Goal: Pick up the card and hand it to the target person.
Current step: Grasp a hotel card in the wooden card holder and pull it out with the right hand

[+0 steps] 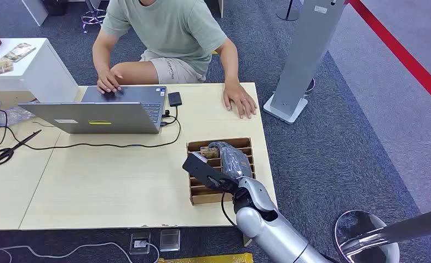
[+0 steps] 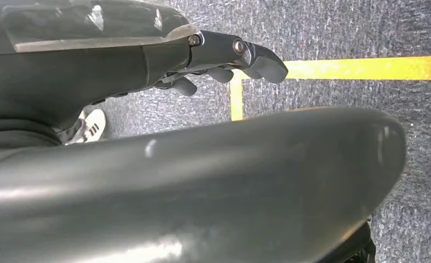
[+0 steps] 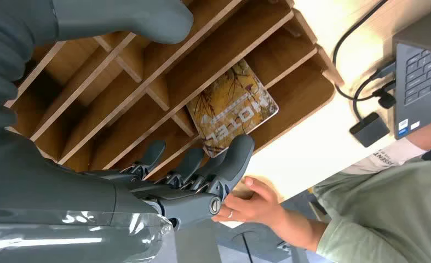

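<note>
A patterned card point(image 3: 232, 109) printed "MOTEL" stands in a far slot of the wooden slotted box point(image 3: 298, 90). From the head view, the card point(image 1: 207, 150) peeks out at the box's point(image 1: 202, 197) back, near the table's right front. My right hand point(image 1: 228, 159) hovers over the box, open. Its dark fingers point(image 3: 202, 170) reach the card's edge, and the thumb point(image 3: 125, 19) is spread wide on the other side. The seated person point(image 1: 169, 33) in a green shirt rests a hand point(image 1: 240, 101) flat on the table just beyond the box. My left hand point(image 2: 229, 60) hangs over the carpet, holding nothing.
An open laptop point(image 1: 109, 112) with a black cable and a small adapter point(image 1: 174, 98) sits left of the box. Scissors point(image 1: 7, 150) lie at the table's left. A grey stand point(image 1: 306, 55) rises to the right, and a metal post on a round base is at my right side.
</note>
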